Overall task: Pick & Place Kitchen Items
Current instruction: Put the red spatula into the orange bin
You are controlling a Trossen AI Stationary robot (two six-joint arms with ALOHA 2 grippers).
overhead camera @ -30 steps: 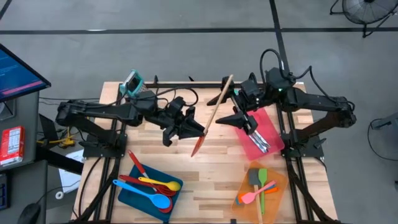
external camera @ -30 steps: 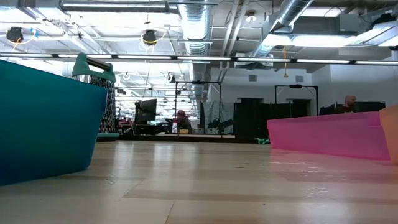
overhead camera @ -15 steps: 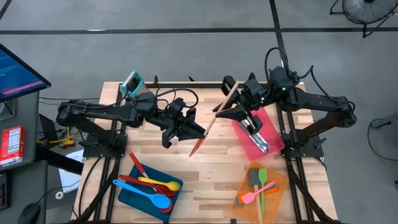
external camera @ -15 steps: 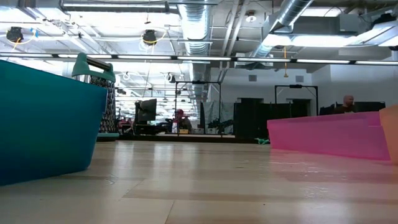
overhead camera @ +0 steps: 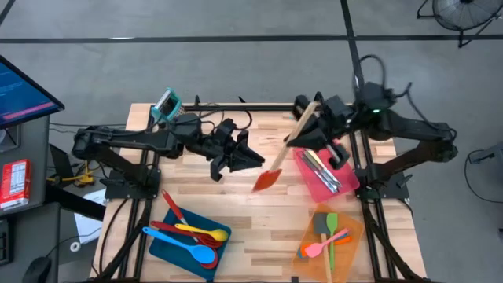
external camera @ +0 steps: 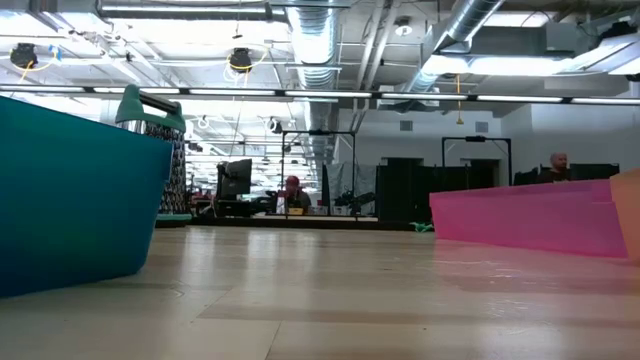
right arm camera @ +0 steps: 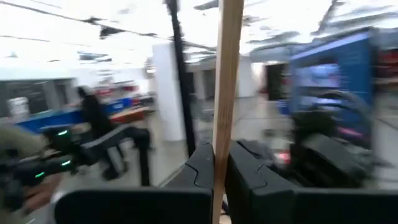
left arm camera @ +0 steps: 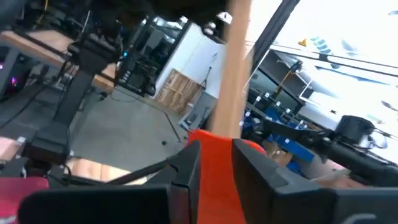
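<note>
The right tool point(overhead camera: 308, 130) is clamped tight on the thin wooden handle of a spatula point(overhead camera: 284, 152), which is held in the air above the middle of the counter point(overhead camera: 236, 196). In the right wrist view the straight, smooth handle point(right arm camera: 225, 93) is pinched between the dark fingers point(right arm camera: 202, 165). The flat red blade point(left arm camera: 214, 180) is seen between the left tool's fingers point(left arm camera: 186, 165). It cannot be told if the left tool point(overhead camera: 253, 159) is gripping the blade or only close to it. Metal tools lie in a pink tray point(overhead camera: 310, 173). Bright plastic spoons lie in a blue tray point(overhead camera: 169, 236). Green and pink turners lie in an orange tray point(overhead camera: 350, 224). A metal grater point(overhead camera: 167, 106) stands at the counter's back edge.
</note>
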